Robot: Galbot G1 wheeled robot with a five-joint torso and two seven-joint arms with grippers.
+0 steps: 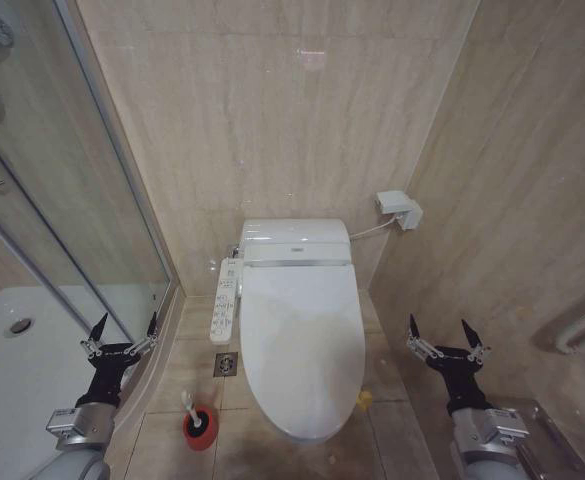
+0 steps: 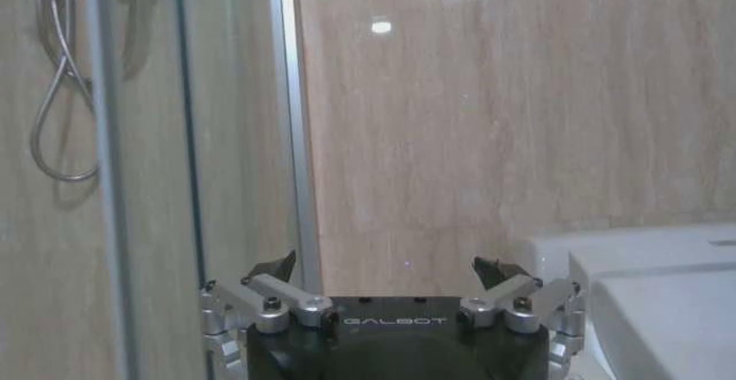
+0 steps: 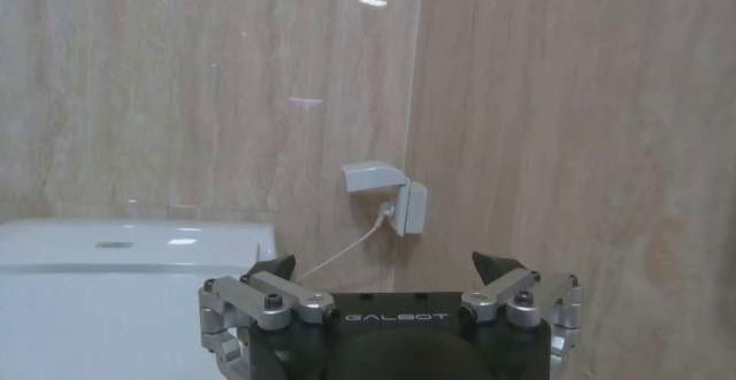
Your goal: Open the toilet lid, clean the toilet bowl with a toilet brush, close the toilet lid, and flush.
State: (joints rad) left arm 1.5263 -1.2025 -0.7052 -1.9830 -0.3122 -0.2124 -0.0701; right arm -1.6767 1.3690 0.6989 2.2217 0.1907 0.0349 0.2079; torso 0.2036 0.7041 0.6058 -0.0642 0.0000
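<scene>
Two end effectors hover with fingers spread apart, holding nothing: the left end effector (image 1: 124, 331) at 9 o'clock of the toilet, the right end effector (image 1: 448, 335) at 3 o'clock. Between them, the glossy white elongated-oval plastic toilet lid (image 1: 300, 345) lies shut, long axis running 12 to 6, front toward 6. At 7 o'clock, the white-handled, black-bristled toilet brush (image 1: 189, 407) stands upright in its squat red round holder cup (image 1: 200, 426).
</scene>
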